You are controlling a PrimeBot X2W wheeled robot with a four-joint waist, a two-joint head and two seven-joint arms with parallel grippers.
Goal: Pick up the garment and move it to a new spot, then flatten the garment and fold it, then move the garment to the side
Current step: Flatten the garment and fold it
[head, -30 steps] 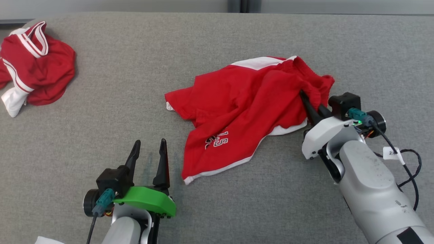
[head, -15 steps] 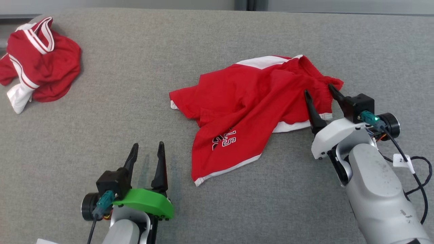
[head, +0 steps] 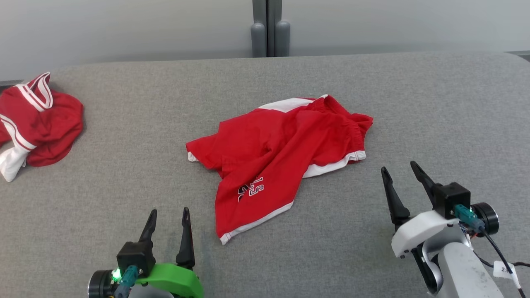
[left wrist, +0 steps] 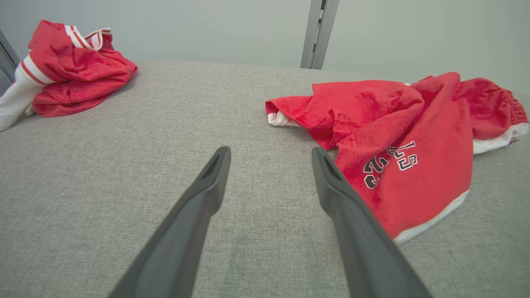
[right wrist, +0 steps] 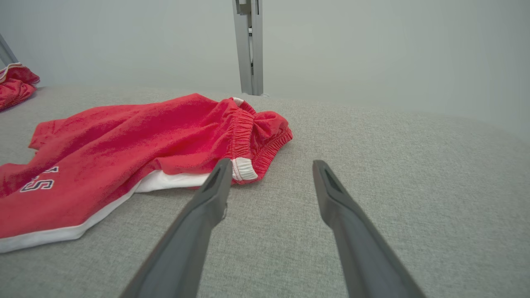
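Observation:
The garment (head: 273, 153) lies crumpled in the middle of the grey padded surface (head: 103, 186). It is red with white trim, a gathered elastic edge at its right end, and black white-outlined characters near its lower hem. My right gripper (head: 399, 166) stands open just off the garment's right end, touching nothing. In the right wrist view the garment (right wrist: 136, 136) lies left of the open right gripper (right wrist: 272, 162). My left gripper (head: 169, 211) is open near the front edge, left of the garment's lower hem. The left wrist view shows the garment (left wrist: 414, 136) right of the open left gripper (left wrist: 270, 151).
A second, bunched red cloth (head: 39, 124) with red-white stripe trim lies at the far left edge, also seen as the cloth (left wrist: 70, 66). A grey post (head: 267, 29) stands behind the surface against a pale wall.
My right gripper opened, let go of the garment's right end and drew back towards me. The garment stayed crumpled. The head camera has shifted, now showing the wall.

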